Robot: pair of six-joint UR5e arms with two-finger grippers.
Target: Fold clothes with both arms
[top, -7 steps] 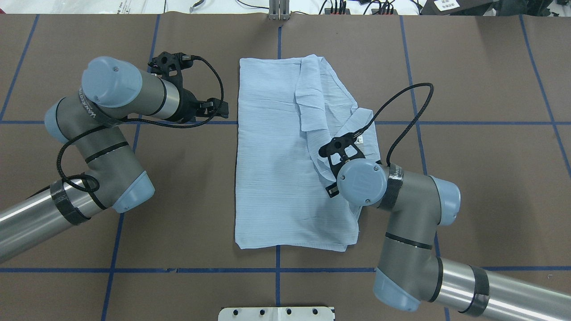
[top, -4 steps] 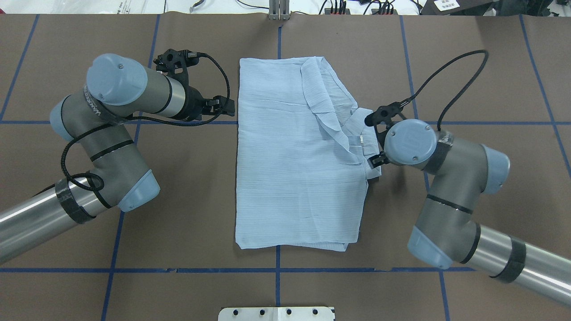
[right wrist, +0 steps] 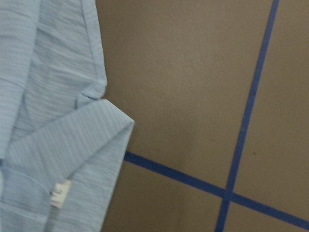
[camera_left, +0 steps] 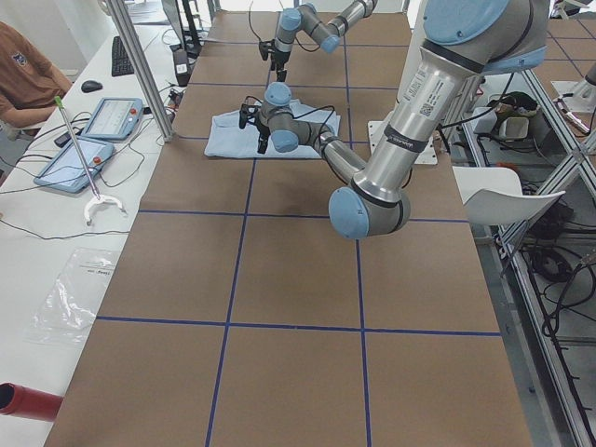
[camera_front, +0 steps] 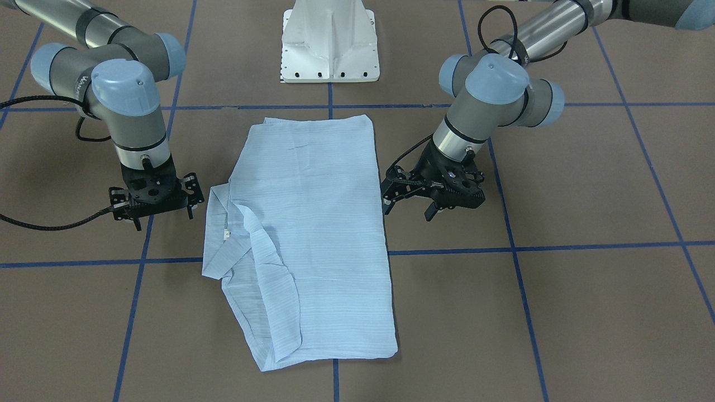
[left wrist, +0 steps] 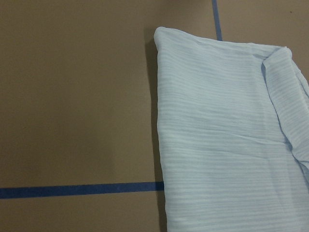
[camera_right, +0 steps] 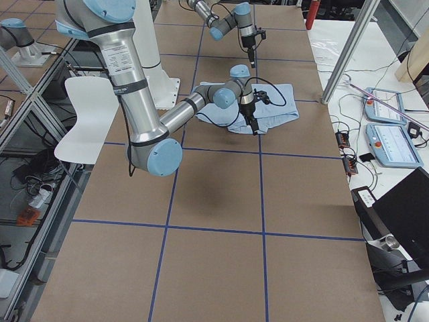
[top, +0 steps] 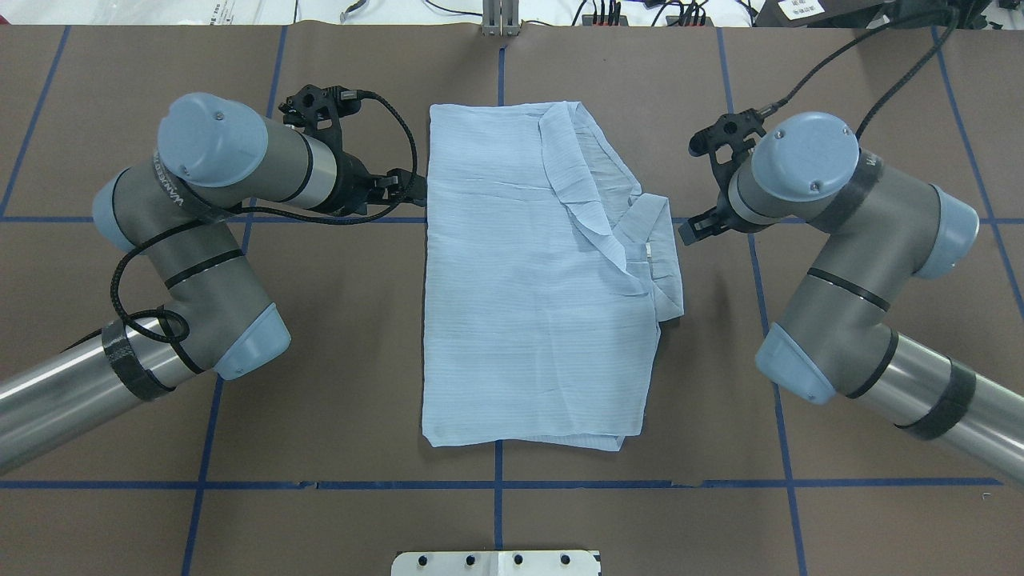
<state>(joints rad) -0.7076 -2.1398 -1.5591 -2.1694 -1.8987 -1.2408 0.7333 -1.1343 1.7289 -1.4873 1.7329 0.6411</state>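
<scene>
The pale blue shirt (top: 528, 320) lies folded into a long rectangle mid-table, its collar (top: 652, 232) and a narrow flap on its right side. In the front-facing view the shirt (camera_front: 318, 223) sits between both arms. My left gripper (camera_front: 408, 211) hovers open and empty just beside the shirt's left edge; from overhead the left gripper (top: 392, 186) nearly touches that edge. My right gripper (camera_front: 163, 219) is open and empty, just clear of the collar; overhead the right gripper (top: 704, 224) is partly hidden under its wrist. The right wrist view shows the collar (right wrist: 72, 159) and its label.
Blue tape lines (top: 496, 484) grid the brown table. The white pedestal base (camera_front: 329, 50) stands at the robot's edge. A side desk with tablets (camera_left: 93, 121) and a seated person (camera_left: 23, 74) lies beyond the far edge. A white chair (camera_left: 503, 191) stands behind the robot.
My right gripper has moved off the shirt, right and away, and now stands clear of the collar. The folded flap has settled flat. My left gripper edged slightly toward the shirt.
</scene>
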